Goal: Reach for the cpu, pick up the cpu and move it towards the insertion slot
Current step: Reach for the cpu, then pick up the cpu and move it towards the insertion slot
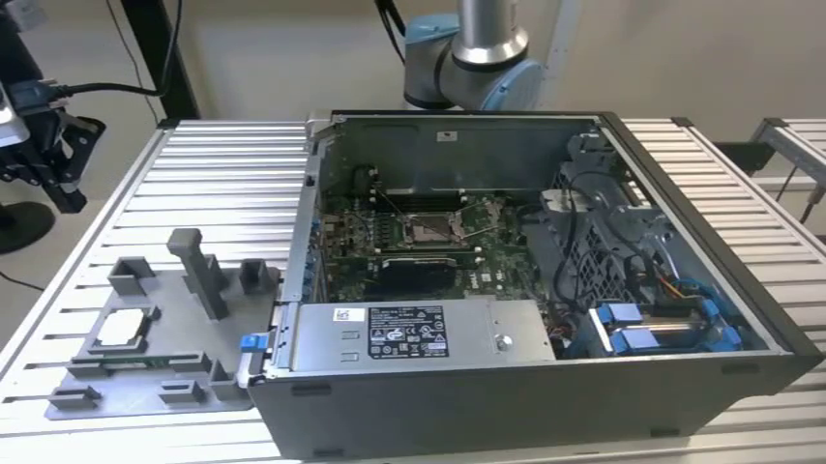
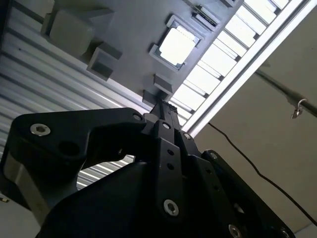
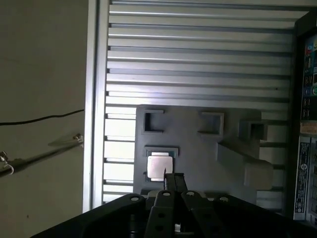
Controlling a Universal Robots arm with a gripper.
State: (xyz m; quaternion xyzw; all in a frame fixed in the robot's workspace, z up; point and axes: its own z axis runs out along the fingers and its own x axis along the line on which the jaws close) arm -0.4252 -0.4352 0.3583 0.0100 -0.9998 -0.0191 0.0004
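My gripper (image 3: 173, 177) hangs over the grey fixture plate (image 3: 198, 148), fingers together, close by the cpu (image 3: 159, 166). The insertion slot (image 1: 430, 227) lies toward the exterior view's right, inside the computer case (image 1: 516, 401).

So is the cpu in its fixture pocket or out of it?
In. The cpu lies flat inside its grey frame on the fixture plate in both wrist views, with the gripper apart from it.
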